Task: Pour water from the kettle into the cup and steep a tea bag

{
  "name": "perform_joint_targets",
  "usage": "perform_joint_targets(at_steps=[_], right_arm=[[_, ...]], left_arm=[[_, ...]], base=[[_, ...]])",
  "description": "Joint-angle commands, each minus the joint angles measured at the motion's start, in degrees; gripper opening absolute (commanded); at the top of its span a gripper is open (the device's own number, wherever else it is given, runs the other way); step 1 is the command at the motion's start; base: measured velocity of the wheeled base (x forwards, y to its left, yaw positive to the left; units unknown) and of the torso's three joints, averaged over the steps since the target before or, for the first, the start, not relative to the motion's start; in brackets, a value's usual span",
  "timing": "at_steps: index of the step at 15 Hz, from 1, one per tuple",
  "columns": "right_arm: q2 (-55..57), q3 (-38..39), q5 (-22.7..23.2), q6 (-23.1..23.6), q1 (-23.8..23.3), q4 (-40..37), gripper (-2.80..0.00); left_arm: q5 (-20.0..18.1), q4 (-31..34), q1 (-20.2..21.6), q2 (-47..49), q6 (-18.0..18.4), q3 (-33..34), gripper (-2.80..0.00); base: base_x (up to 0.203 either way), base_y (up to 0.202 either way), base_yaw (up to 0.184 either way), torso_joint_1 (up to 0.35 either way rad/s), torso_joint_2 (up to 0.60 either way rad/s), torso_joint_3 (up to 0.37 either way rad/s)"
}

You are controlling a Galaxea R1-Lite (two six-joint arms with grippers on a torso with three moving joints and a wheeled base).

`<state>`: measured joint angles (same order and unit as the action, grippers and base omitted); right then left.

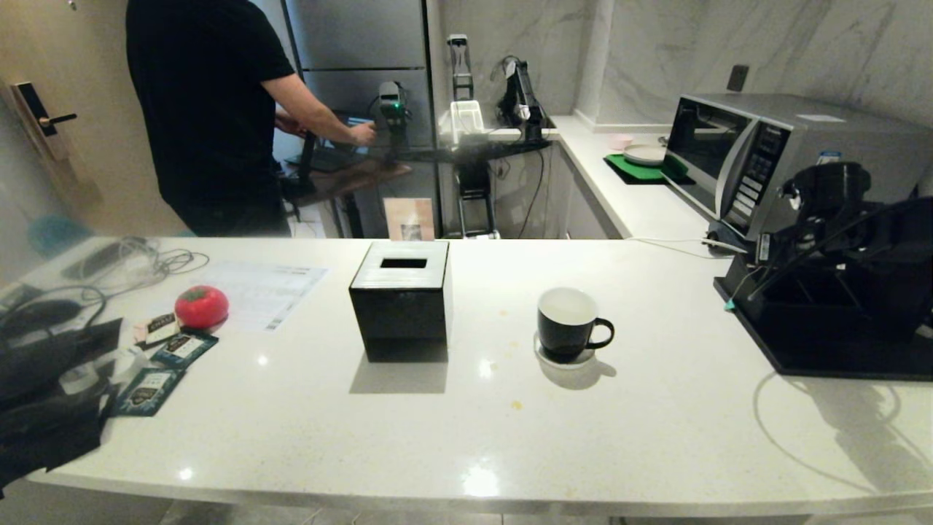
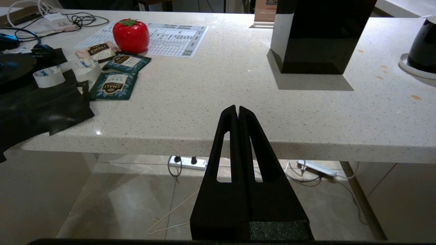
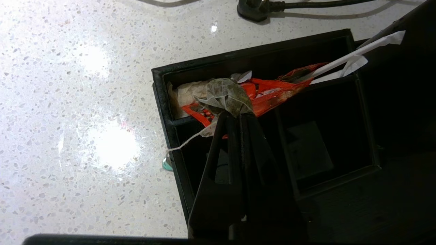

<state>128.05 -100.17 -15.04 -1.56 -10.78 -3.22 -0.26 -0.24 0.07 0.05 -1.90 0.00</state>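
Jaws pinch the tea bag point(image 3: 226, 95) – speckled white counter point(image 3: 75, 102) beneath.

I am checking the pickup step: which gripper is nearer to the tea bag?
Right. The right gripper is shut on the tea bag above the black tray. The left gripper is shut before the counter edge, far away.

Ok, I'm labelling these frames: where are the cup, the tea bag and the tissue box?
cup point(image 1: 565, 337): head view, on its black outer wall.
tea bag point(image 3: 224, 97): right wrist view, on the pale mesh pouch.
tissue box point(image 1: 399, 318): head view, on its front face.
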Motion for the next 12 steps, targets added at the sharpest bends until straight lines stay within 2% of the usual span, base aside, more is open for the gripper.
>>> perform_joint_targets(at_steps=[1, 4, 5, 12], right_arm=[[0.53, -0.11, -0.14, -0.02, 0.12, -0.03, -2.8], [0.62, -0.11, -0.16, -0.02, 0.14, -0.03, -2.8], [0.62, -0.11, -0.16, 0.07, 0.14, -0.03, 0.0], [0.62, -0.11, -1.04, -0.02, 0.14, -0.03, 0.0]], left_arm=[[-0.01, -0.02, 0.01, 0.04, -0.03, 0.0, -2.8], [-0.01, -0.02, 0.01, 0.04, -0.03, 0.0, -2.8], [0.08, -0.11, 0.01, 0.04, -0.03, 0.0, -2.8], [-0.01, -0.02, 0.01, 0.04, -0.03, 0.0, -2.8]], base=[[0.0, 0.0, 0.0, 0.0, 0.0, 0.0], [0.0, 0.0, 0.0, 0.0, 0.0, 0.0], [0.0, 0.0, 0.0, 0.0, 0.0, 0.0], [0.0, 0.0, 0.0, 0.0, 0.0, 0.0]])
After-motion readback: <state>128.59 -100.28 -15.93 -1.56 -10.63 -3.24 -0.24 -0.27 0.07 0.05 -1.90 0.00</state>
